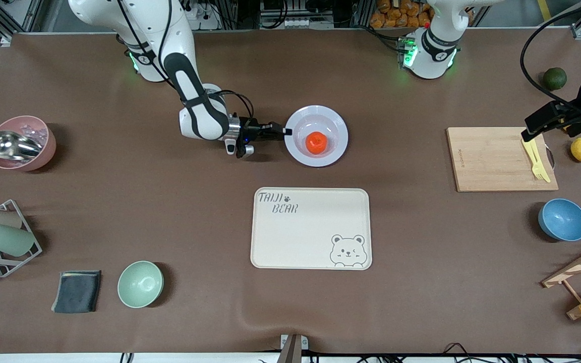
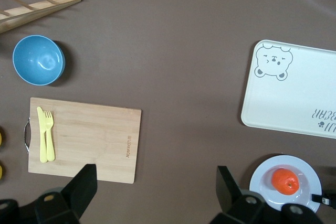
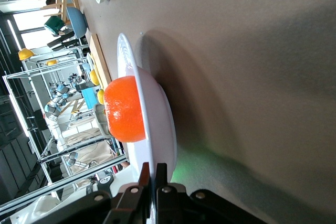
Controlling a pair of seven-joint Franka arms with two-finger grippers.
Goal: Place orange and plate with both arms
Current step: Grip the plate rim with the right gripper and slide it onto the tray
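The glossy reddish orange [image 1: 316,142] is seated in the pale lavender plate [image 1: 335,122], whose rim is pinched by the closed right gripper [image 1: 284,131]; the left gripper [image 2: 156,182] is held wide, empty, above the cutting board [image 1: 492,159].

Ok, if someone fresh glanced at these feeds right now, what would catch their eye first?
Probably the bright orange sitting in the middle of the plate, which lies farther from the front camera than the bear tray. Next, the right pincer, shut on the plate's rim. The left pincer hangs open over the cutting board, where a yellow fork lies.
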